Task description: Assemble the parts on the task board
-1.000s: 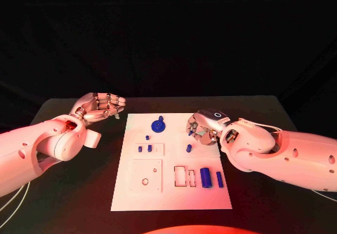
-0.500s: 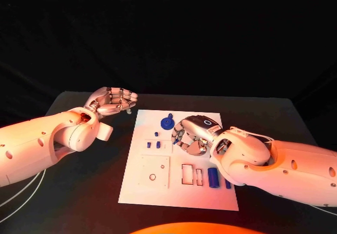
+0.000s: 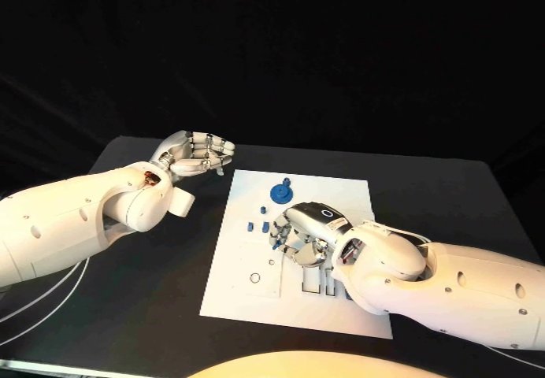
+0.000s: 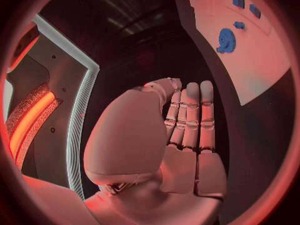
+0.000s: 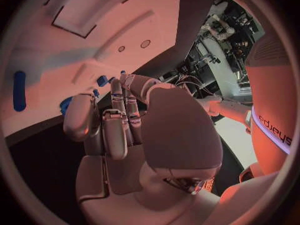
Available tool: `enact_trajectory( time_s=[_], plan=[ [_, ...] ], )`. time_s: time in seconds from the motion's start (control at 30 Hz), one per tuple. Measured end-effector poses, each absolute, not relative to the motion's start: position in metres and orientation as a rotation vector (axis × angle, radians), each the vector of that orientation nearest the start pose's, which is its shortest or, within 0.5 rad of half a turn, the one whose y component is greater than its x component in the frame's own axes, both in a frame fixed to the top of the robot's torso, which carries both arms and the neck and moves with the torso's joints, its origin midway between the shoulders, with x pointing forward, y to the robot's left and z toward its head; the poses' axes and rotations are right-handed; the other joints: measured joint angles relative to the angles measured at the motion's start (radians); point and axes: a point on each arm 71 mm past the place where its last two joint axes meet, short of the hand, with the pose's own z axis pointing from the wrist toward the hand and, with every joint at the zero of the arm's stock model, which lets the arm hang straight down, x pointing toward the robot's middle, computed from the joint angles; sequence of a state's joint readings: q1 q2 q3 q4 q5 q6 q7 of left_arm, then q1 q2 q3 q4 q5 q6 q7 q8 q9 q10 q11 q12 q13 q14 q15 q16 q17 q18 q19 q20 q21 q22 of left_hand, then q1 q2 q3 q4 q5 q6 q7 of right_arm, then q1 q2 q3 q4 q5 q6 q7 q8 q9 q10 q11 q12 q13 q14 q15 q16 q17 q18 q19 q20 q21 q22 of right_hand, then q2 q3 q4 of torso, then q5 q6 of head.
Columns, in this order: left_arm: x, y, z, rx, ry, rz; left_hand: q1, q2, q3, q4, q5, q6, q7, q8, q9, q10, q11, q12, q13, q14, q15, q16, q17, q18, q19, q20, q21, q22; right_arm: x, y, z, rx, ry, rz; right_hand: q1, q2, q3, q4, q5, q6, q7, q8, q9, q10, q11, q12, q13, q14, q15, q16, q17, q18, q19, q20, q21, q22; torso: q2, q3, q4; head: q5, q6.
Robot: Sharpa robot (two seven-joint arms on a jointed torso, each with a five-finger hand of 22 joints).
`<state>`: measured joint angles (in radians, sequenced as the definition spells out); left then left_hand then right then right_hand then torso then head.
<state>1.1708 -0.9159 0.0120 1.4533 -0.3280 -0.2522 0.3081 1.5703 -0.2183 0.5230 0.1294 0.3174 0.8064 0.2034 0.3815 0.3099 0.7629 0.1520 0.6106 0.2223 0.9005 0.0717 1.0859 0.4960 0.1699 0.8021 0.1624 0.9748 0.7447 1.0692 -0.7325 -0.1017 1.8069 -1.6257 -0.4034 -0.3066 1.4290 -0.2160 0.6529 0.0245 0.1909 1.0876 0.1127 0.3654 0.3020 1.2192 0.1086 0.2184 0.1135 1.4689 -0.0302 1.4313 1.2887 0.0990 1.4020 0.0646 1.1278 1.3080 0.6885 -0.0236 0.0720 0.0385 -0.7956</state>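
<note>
I held the right robot hand point(image 3: 305, 235) curled, seemingly holding a small blue part, over the task board point(image 3: 341, 197) at frame centre; the small blue parts point(image 3: 259, 227) looked light, rigid, pinchable sideways. Left robot hand point(image 3: 200, 153), fingers curled in, held nothing.

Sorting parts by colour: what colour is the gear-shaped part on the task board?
Blue; the gear-shaped part shows best in the head view.

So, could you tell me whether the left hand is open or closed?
Partly open: the left hand hovers off the board with fingers curled in, holding nothing.
</note>
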Motion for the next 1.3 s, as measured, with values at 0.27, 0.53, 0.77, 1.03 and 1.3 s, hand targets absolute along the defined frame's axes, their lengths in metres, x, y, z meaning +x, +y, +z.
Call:
enact_trajectory(
  time_s=[0.27,0.53,0.77,1.03,1.3],
  plan=[
    [0.5,0.258,-0.177,-0.841,1.515,-1.354,-0.009,0.001,0.0,0.0,0.0,0.0,0.0,0.0,-0.002,0.0,0.0,0.0,-0.002,0.0,0.0,-0.003,-0.001,0.0,0.0,0.0,0.0,-0.001,0.38,-0.076,-0.234,-0.273,1.726,0.853,0.0,0.0,0.003,-0.003,-0.002,0.0,0.0,0.0,-0.001,0.003,-0.003,-0.003,0.0,0.0,0.0,0.0,0.0,0.0,0.0,0.0,-0.005,0.0,0.001,0.0006,-0.0005,0.019,-0.012],
    [0.5,0.257,-0.177,-0.841,1.515,-1.356,-0.009,0.001,0.0,0.0,0.0,0.0,0.0,0.0,-0.002,0.0,0.0,0.0,-0.002,0.0,0.0,-0.003,-0.001,0.0,0.0,0.0,0.0,-0.001,0.379,-0.072,-0.24,-0.278,1.743,0.853,0.0,0.0,0.003,-0.003,-0.003,0.0,0.0,-0.002,0.001,0.005,-0.005,-0.003,-0.001,0.0,0.0,0.0,-0.001,0.0,0.0,0.0,-0.005,0.0,0.002,0.0025,-0.0007,0.027,-0.017],
    [0.5,0.257,-0.177,-0.841,1.515,-1.356,-0.009,0.001,0.0,0.0,0.0,0.0,0.0,0.0,-0.003,-0.003,0.004,0.0,-0.003,0.0,0.0,-0.003,-0.001,0.0,0.0,0.0,0.0,-0.002,0.378,-0.072,-0.243,-0.282,1.751,0.853,0.0,0.0,0.003,-0.003,-0.003,0.0,0.0,-0.003,0.001,0.005,-0.005,-0.005,0.0,0.0,0.0,0.0,-0.001,0.0,0.0,0.0,-0.005,0.0,0.002,0.0025,-0.0014,0.028,-0.02],
    [0.501,0.257,-0.177,-0.842,1.515,-1.355,-0.009,0.001,0.0,0.0,0.0,0.0,0.0,0.0,-0.003,-0.003,0.003,0.0,-0.003,0.0,0.0,-0.003,-0.001,0.0,0.0,0.0,0.0,-0.002,0.378,-0.072,-0.244,-0.284,1.755,0.853,0.0,0.0,0.003,-0.003,-0.004,-0.002,-0.002,-0.004,0.001,0.008,-0.009,-0.006,0.0,0.0,0.0,0.0,-0.001,0.0,0.0,0.0,-0.005,0.0,0.001,0.0025,-0.0012,0.026,-0.022],
    [0.501,0.258,-0.177,-0.843,1.515,-1.353,-0.009,0.001,0.0,0.0,0.0,0.0,0.0,0.0,-0.002,-0.003,0.003,0.0,-0.003,0.0,0.0,-0.003,-0.001,0.0,0.0,0.0,0.0,-0.002,0.377,-0.072,-0.244,-0.285,1.758,0.852,0.0,0.0,0.003,-0.003,-0.004,-0.002,-0.002,-0.004,0.0,0.009,-0.009,-0.007,0.0,0.0,0.0,0.0,0.0,0.0,0.0,0.0,-0.005,0.0,0.001,0.0025,-0.0014,0.026,-0.023]
  ],
)
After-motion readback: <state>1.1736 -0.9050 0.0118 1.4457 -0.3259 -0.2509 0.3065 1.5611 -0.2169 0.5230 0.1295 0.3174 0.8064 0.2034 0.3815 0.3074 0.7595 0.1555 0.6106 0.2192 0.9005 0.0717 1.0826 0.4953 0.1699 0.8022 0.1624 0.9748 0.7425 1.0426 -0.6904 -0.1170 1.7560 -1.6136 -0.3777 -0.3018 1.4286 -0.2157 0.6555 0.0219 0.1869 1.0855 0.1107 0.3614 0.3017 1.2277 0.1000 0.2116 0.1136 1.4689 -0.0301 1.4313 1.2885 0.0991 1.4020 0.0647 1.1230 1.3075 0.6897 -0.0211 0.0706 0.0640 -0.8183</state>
